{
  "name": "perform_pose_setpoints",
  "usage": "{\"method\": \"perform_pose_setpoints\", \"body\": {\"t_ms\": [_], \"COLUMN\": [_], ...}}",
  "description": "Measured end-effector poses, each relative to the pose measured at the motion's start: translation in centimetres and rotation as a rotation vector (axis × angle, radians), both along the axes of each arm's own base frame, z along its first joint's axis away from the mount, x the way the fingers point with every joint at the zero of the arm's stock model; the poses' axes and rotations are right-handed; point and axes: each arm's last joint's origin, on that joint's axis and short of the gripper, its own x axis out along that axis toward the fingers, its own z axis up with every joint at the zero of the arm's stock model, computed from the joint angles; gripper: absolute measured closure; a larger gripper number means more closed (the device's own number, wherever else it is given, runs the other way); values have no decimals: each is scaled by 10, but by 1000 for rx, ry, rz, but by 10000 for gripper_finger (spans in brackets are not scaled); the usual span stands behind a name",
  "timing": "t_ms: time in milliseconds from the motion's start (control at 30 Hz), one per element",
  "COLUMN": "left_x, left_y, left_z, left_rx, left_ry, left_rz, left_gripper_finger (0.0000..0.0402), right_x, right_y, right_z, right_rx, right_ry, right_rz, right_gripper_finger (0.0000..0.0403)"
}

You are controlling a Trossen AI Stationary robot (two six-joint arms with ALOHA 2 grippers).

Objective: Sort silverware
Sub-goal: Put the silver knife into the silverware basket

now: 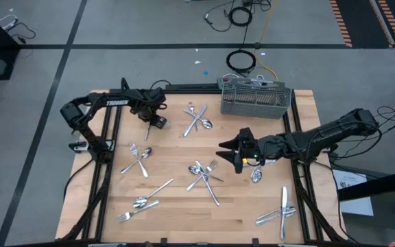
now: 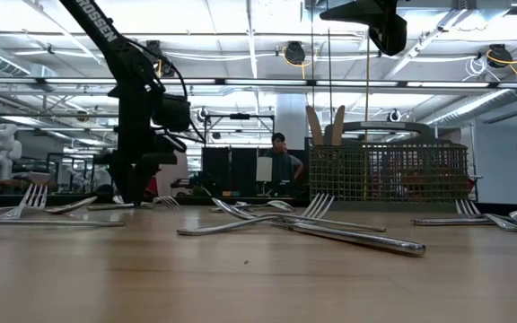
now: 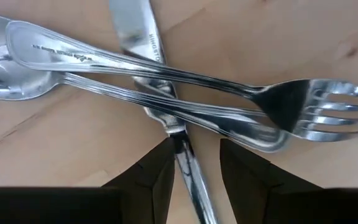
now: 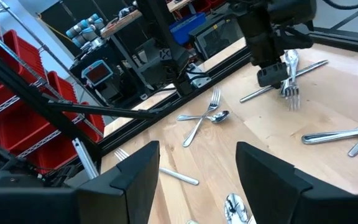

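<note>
The left gripper [image 3: 194, 180] hangs low over a crossed knife [image 3: 143, 46], fork [image 3: 303, 109] and spoon [image 3: 5, 84], fingers parted astride the knife's handle, nothing gripped. Next, I judge: close, lift, carry to the mesh caddy [image 1: 255, 99]. The right gripper [image 1: 233, 152] waits open mid-table (empty too).

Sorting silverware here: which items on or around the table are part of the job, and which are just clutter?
Job:
- silverware, crossed groups of forks, spoons and knives scattered over the table
- grey mesh caddy at the far edge
- left hand, open, straddling a knife
- right hand, open, empty

Lying about:
- cable coils on the floor
- person in the background
</note>
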Motion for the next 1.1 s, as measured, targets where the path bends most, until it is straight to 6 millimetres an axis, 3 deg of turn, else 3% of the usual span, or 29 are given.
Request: {"method": "perform_pose_setpoints", "body": {"t_ms": [467, 800, 1100], "left_x": [1, 1, 0], "left_y": [1, 1, 0], "left_z": [-6, -6, -5], "left_rx": [-6, -4, -12], "left_ry": [21, 19, 29], "left_rz": [15, 15, 15], "left_gripper_finger": [267, 346, 356], "right_x": [-3, -4, -5], "right_y": [13, 13, 18], "right_z": [0, 0, 0], "right_rx": [10, 10, 9], "right_ry": [0, -1, 3], "right_rz": [48, 50, 68], "right_gripper_finger": [200, 200, 200]}}
